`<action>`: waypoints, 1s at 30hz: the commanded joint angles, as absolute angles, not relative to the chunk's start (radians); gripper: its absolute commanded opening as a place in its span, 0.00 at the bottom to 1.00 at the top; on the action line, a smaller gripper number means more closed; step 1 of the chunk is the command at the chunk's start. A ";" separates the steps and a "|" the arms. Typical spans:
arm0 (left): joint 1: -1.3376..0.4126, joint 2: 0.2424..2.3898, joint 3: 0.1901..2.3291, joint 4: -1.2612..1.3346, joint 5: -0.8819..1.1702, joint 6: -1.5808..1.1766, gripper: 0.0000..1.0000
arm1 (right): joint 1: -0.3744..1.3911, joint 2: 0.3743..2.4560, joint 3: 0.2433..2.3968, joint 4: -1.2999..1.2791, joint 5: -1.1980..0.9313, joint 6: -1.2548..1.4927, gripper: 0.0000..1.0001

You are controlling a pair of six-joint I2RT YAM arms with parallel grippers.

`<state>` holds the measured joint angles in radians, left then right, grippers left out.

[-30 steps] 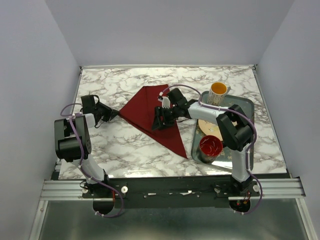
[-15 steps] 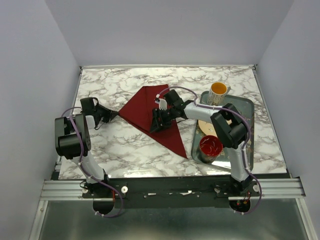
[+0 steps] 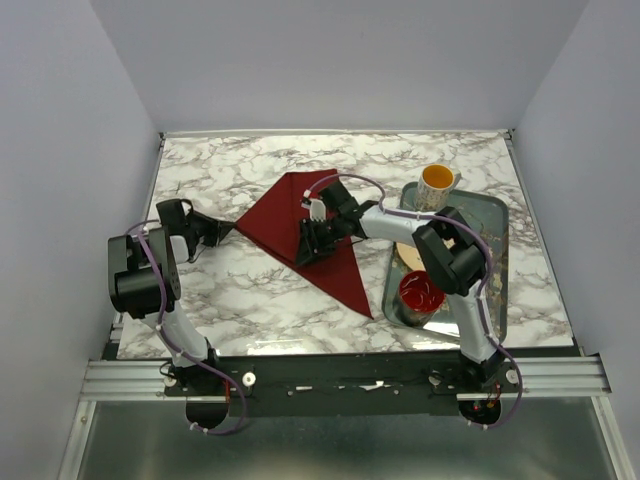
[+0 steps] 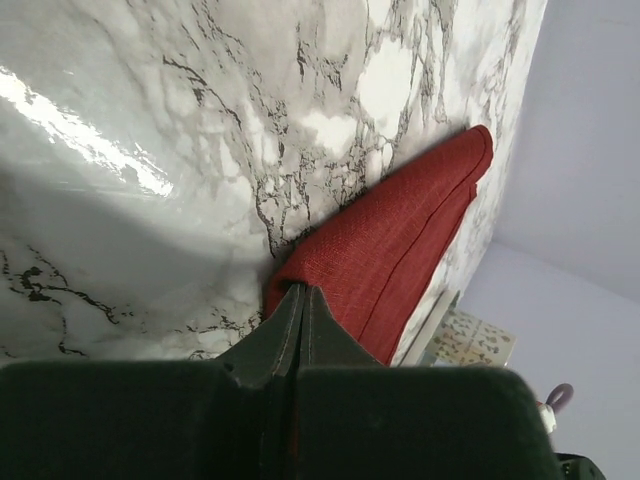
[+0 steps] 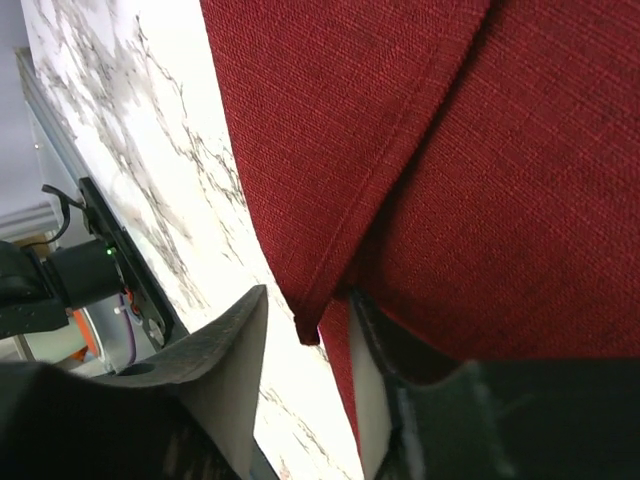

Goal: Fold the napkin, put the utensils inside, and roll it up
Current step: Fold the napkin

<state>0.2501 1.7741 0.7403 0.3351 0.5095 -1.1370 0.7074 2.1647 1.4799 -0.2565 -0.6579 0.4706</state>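
The dark red napkin lies folded to a triangle on the marble tabletop. The left pincer is at its left corner and the right pincer is over its middle. On the right, a metal tray carries a mug and a red bowl.

Robot lab booth, plain walls, marble tabletop

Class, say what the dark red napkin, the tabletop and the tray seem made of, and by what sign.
Napkin: woven cloth, matte; weave and stitched hem show. Tabletop: glossy marble or marble-look laminate; grey veins, bright glare. Tray: probably metal; silvery sheen.
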 commanded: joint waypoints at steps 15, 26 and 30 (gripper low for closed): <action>0.275 1.813 0.698 0.486 0.561 -1.239 0.03 | 0.733 2.238 1.614 -0.291 -0.581 0.443 0.19; 0.285 1.819 0.704 0.482 0.584 -1.238 0.11 | 0.745 2.214 1.582 -0.319 -0.525 0.396 0.22; 0.287 1.790 0.729 0.408 0.583 -1.184 0.18 | 0.750 2.204 1.562 -0.324 -0.532 0.394 0.28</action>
<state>0.2775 1.8050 0.6933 0.4683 0.5579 -1.2377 0.7357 2.2143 1.5845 -0.2920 -0.5625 0.4179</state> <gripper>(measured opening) 0.133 0.261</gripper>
